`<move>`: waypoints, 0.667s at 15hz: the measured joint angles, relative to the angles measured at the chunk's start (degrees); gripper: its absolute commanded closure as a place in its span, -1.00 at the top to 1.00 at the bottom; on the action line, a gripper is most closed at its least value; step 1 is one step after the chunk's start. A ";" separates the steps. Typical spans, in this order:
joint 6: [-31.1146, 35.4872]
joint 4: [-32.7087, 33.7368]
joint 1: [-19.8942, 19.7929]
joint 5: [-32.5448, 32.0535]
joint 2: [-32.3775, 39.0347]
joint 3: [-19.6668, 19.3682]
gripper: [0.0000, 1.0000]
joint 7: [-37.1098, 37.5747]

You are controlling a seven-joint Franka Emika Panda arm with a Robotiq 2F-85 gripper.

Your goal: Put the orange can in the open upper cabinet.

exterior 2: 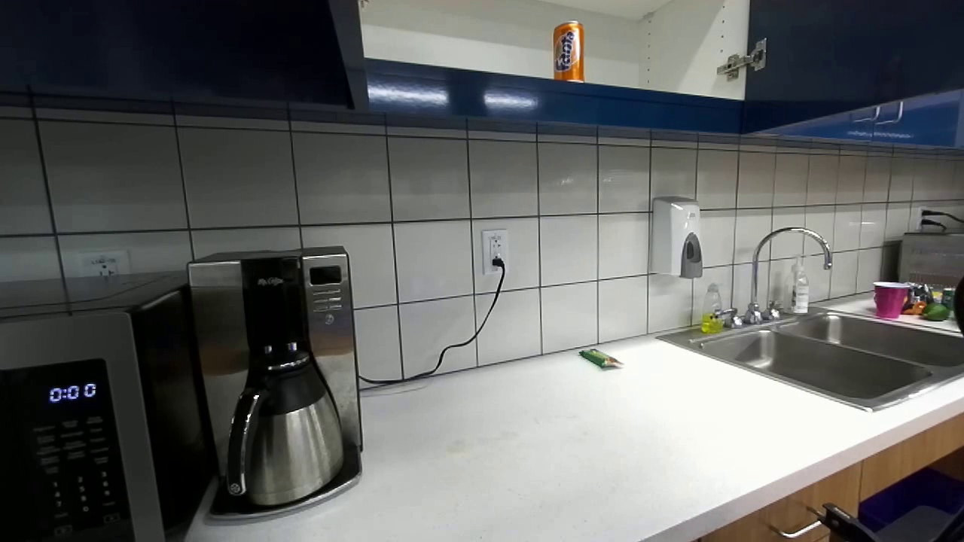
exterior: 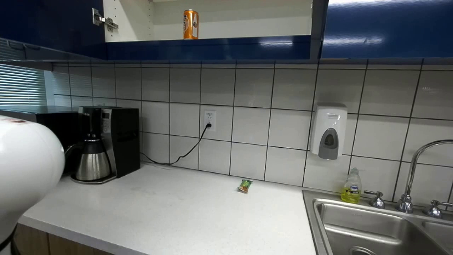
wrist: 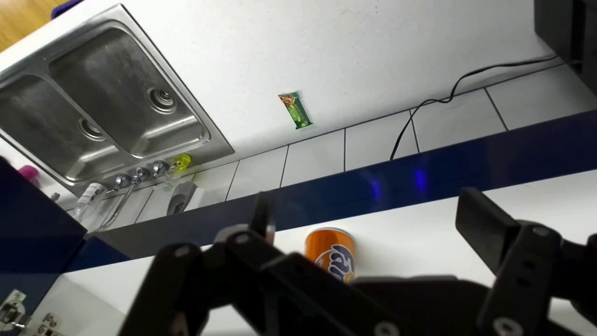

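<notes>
The orange can (exterior: 191, 24) stands upright on the shelf of the open upper cabinet (exterior: 208, 48), near its front edge. It shows in both exterior views, also here (exterior 2: 568, 51), above the blue cabinet rim (exterior 2: 542, 96). In the wrist view the can (wrist: 329, 247) is on the pale shelf behind the cabinet's blue edge (wrist: 396, 179), its upper part hidden by the gripper's linkage. My gripper (wrist: 368, 215) is open, its fingers wide apart and nothing clamped between them. The can appears in the gap, nearer the left finger, apart from the pads. The gripper is out of view in both exterior views.
A coffee maker (exterior 2: 275, 376) and microwave (exterior 2: 83, 406) stand on the counter. A green packet (exterior: 244, 186) lies near the tiled wall. A soap dispenser (exterior: 330, 131) hangs by the sink (exterior: 311, 212). The cabinet door (exterior: 49, 28) stands open. The white robot arm (exterior: 28, 163) shows at the left.
</notes>
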 measured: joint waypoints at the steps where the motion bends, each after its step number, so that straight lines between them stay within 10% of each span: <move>1: -0.59 -1.25 0.01 0.17 -1.23 0.00 1.00 0.54; 10: 0.11 -22.20 -0.25 9.73 -13.93 -3.00 1.00 7.19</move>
